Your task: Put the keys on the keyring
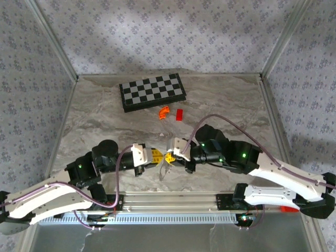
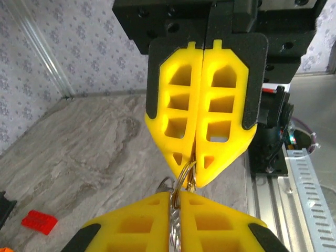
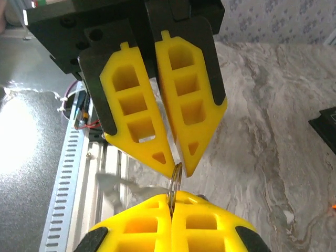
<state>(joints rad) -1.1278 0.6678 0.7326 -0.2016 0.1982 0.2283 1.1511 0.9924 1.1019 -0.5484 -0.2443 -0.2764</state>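
Both grippers meet tip to tip above the near middle of the table. A silvery split ring of the keyring (image 2: 185, 178) stands edge-on between them. My left gripper (image 1: 157, 155) (image 2: 176, 196) is starting to open on its lower part. My right gripper (image 1: 171, 156) (image 3: 172, 196) is shut on the same ring (image 3: 175, 181) from the other side. In the right wrist view the left fingers (image 3: 142, 142) stand slightly apart. The keyring's pale tag (image 1: 165, 171) hangs below the grippers. A small silvery curved piece (image 2: 165, 184) sits beside the ring. The keys are hidden by the fingers.
A black-and-white checkerboard (image 1: 153, 91) lies at the back. In front of it are an orange curved piece (image 1: 164, 112) and a red block (image 1: 179, 114) (image 2: 39, 221). A slotted metal rail (image 1: 173, 218) runs along the near edge between the arm bases.
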